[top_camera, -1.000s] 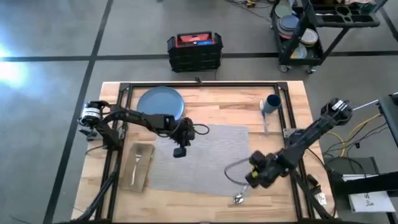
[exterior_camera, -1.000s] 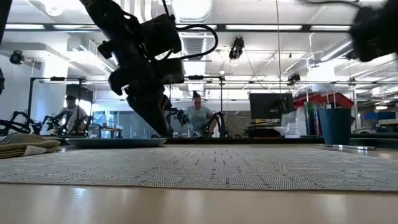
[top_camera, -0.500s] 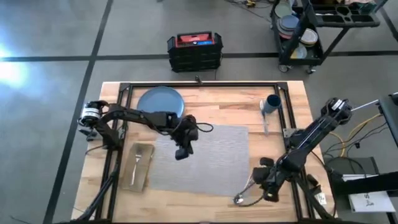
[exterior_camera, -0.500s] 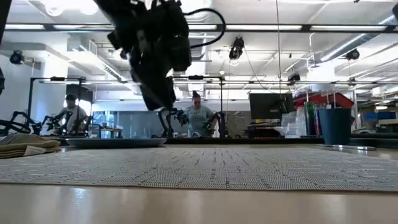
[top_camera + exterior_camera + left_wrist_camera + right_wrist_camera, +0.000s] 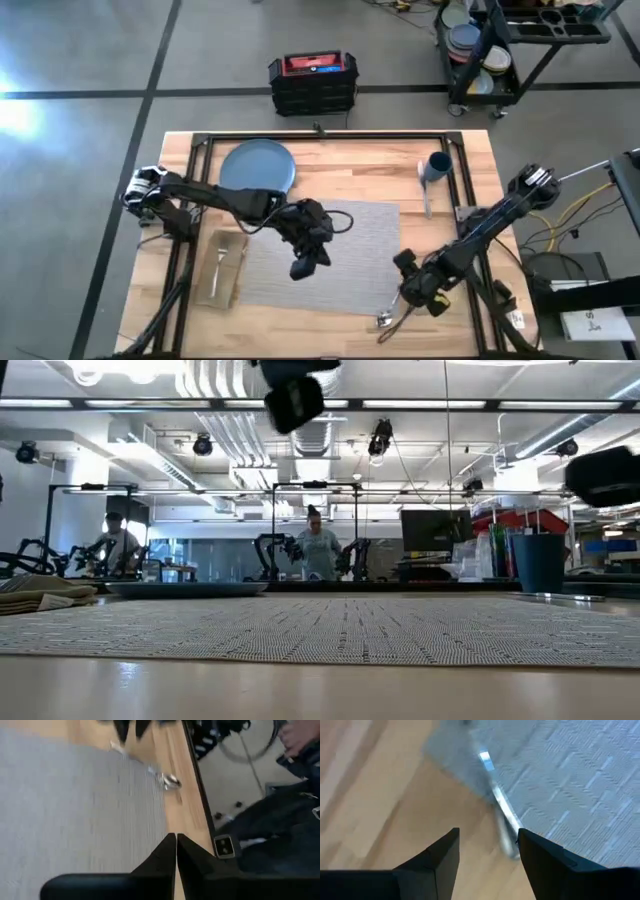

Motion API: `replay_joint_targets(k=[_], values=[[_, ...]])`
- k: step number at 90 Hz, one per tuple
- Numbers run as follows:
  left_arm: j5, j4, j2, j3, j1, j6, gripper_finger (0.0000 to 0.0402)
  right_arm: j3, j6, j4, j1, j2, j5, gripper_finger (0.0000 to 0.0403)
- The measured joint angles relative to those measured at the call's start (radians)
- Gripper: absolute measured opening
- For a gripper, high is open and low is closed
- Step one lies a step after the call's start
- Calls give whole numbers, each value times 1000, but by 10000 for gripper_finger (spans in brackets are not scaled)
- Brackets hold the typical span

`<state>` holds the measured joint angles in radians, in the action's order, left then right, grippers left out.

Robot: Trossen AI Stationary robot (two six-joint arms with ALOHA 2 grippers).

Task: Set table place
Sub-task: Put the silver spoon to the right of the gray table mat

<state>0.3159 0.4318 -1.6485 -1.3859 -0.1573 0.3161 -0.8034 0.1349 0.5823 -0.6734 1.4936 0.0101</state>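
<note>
The grey woven placemat (image 5: 325, 252) lies flat and rectangular mid-counter, its fine weave plain in the low view. The round blue plate (image 5: 258, 166) sits beyond its far left corner, the tan folded napkin (image 5: 223, 265) to its left with a silver fork (image 5: 216, 262) on it. A silver spoon (image 5: 388, 318) lies at the placemat's near right corner, under the right gripper (image 5: 487, 845), jaws apart. The left gripper (image 5: 176, 847) hovers over the mat, jaws together. The small dark-blue cup (image 5: 438, 165) stands far right.
</note>
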Motion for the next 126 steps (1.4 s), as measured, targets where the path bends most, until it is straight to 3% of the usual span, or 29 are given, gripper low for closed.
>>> replay_joint_targets(k=[23,38,82,98,126], values=[[-64,4,0,16,-14,41,0,-69,-69,-24,31,85,-23,155],[-64,4,0,38,-19,69,0,-78,-92,-39,28,123,-108,132],[-68,1,0,70,-20,90,0,-80,-93,-143,28,200,-111,78],[-70,-8,0,72,-20,90,0,-79,-23,-146,29,198,-107,8],[-72,-39,0,72,-19,82,0,-73,156,-115,28,99,-90,0]])
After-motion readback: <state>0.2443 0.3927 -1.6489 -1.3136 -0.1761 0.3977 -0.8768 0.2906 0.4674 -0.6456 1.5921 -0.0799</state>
